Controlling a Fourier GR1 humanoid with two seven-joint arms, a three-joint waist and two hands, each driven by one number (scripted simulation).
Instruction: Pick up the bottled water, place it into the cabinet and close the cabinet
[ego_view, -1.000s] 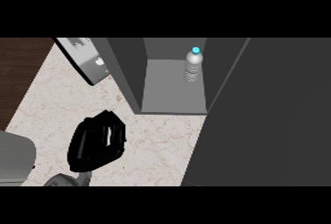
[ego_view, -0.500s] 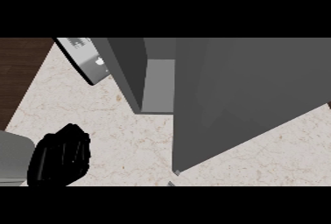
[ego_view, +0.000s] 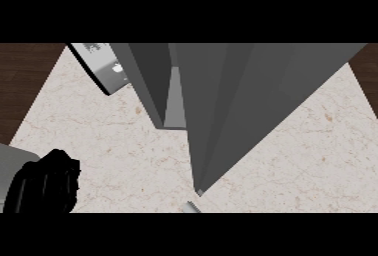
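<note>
The bottled water could not be seen; the cabinet door (ego_view: 244, 105), a broad grey panel tapering to a point near the middle of the counter, hid almost all of the cabinet's opening, so what lay inside could not be told. Only a narrow lighter strip of the cabinet interior (ego_view: 174, 102) showed between the door's left edge and the cabinet's left wall (ego_view: 148, 75). The door stood well open, its free edge jutting out toward the near side.

The cabinet sat on a pale marbled counter (ego_view: 96, 135), with dark wood visible at the far left and far right corners. Just left of the cabinet, at the far side, a white tilted panel with a dark edge (ego_view: 103, 65) lay on the counter.

The left hand (ego_view: 44, 185) showed at the near left, well apart from the cabinet, its black fingers curled together and holding nothing, with the grey forearm beside it. A small grey piece (ego_view: 192, 206) showed at the near edge below the door's tip. The right hand was not in view.
</note>
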